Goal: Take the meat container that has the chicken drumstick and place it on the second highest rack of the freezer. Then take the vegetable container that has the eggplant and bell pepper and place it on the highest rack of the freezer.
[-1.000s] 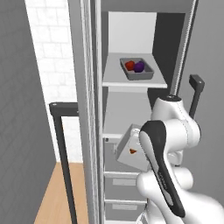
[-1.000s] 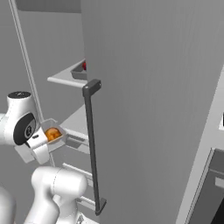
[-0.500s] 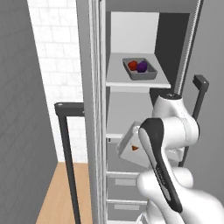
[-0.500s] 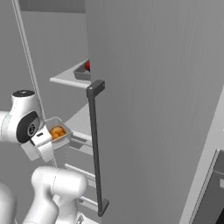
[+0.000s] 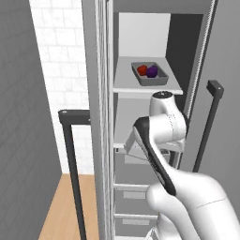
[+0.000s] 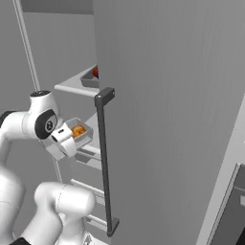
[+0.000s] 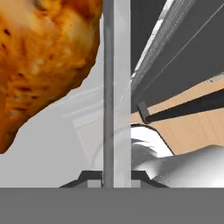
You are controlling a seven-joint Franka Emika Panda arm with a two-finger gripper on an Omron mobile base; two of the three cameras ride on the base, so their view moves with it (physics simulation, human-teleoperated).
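Orange-brown chicken drumstick [image 6: 78, 130]: lies inside a shallow pale grey meat container [image 6: 81, 134], seen in the right base view at the front edge of the freezer's second pale shelf [image 6: 94, 149]. In the hand view the drumstick [image 7: 41, 61] sits at the upper left, behind the container's thin grey wall [image 7: 116, 92].

Two-finger gripper [image 6: 66, 139]: its jaws stand narrow, pinched on that container wall at the near rim.

Second shallow grey vegetable container [image 5: 149, 74]: rests on the top shelf [image 5: 140, 87] of the freezer, near its middle. It holds a bright red rounded bell pepper [image 5: 142, 70] and a glossy dark-purple eggplant [image 5: 152, 71], touching side by side, pepper to the left.

Tall grey freezer [image 5: 101, 117]: door [image 6: 167, 115] standing open, with a long dark vertical bar handle [image 6: 105, 162]. Grey drawers [image 5: 129, 194] lie below the shelves.
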